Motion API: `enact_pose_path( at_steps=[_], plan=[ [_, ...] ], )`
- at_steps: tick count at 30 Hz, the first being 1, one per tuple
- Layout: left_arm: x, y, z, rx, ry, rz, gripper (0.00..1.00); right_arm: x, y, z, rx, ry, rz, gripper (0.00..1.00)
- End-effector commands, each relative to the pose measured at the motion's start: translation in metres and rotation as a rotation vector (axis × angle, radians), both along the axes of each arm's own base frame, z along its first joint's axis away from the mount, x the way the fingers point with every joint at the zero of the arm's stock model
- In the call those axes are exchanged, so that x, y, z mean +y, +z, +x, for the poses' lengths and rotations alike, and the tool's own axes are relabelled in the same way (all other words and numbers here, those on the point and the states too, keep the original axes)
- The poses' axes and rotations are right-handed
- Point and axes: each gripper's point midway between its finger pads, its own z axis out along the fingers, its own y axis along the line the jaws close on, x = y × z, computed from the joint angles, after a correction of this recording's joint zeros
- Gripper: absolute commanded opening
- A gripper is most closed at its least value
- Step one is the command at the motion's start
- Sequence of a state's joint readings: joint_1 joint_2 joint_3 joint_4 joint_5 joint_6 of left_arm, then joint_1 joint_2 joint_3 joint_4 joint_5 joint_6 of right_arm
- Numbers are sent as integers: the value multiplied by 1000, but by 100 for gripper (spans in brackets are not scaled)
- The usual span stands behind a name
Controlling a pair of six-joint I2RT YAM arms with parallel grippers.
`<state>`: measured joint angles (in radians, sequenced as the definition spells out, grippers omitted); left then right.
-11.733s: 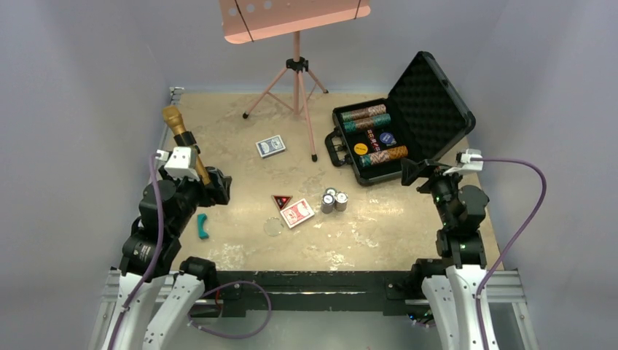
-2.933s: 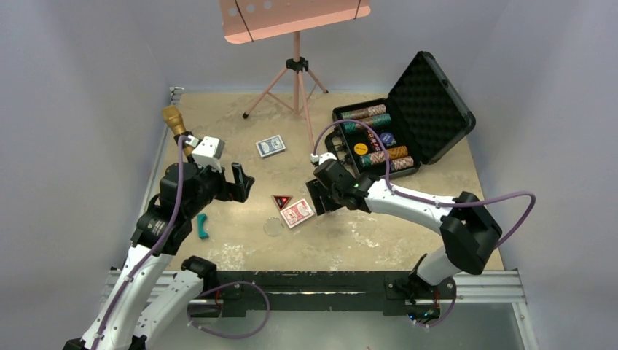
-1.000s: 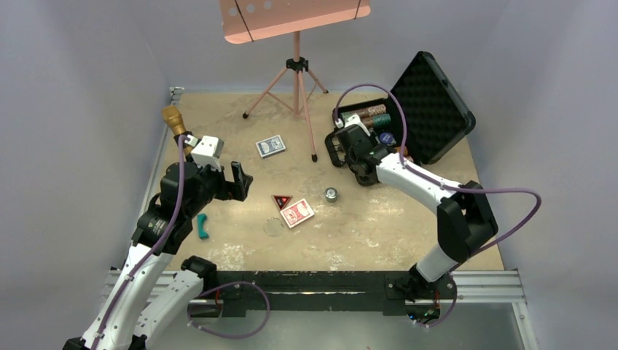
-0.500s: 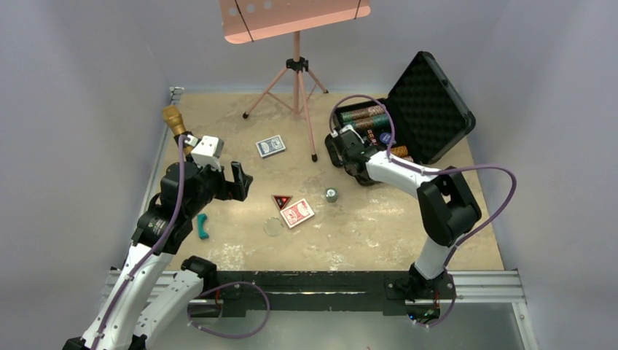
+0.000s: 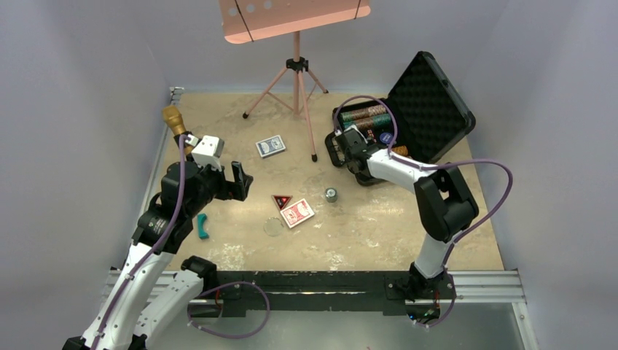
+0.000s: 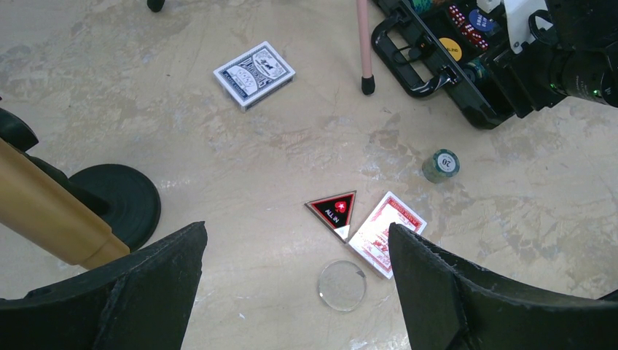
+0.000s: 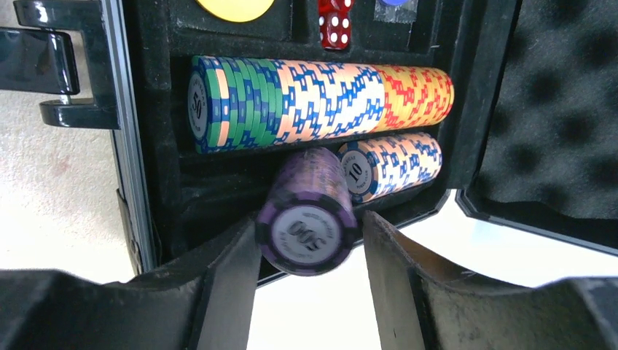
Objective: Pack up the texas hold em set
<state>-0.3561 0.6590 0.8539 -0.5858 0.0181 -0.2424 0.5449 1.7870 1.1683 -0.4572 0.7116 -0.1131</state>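
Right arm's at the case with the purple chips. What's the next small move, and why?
Probably lower the right gripper a little and open it. It holds the purple chip stack tilted up on end, just above the empty end of the near slot in the case, next to the chips marked 10 lying there. The row behind looks full.
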Motion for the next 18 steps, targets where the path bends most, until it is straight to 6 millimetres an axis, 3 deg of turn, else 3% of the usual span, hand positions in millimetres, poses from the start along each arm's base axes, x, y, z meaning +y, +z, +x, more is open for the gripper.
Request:
enact_pose_path(
  at_steps=[1, 10, 18],
  plan=[
    [-1, 7, 3, -32, -8, 6, 98, 8, 30, 4, -60, 6, 100, 62],
    [-2, 8, 2, -32, -12, 2, 98, 40, 62, -8, -88, 81, 366, 75],
    [-1, 7, 2, -31, -7, 4, 98, 39, 39, 0, -73, 13, 395, 75]
  ],
)
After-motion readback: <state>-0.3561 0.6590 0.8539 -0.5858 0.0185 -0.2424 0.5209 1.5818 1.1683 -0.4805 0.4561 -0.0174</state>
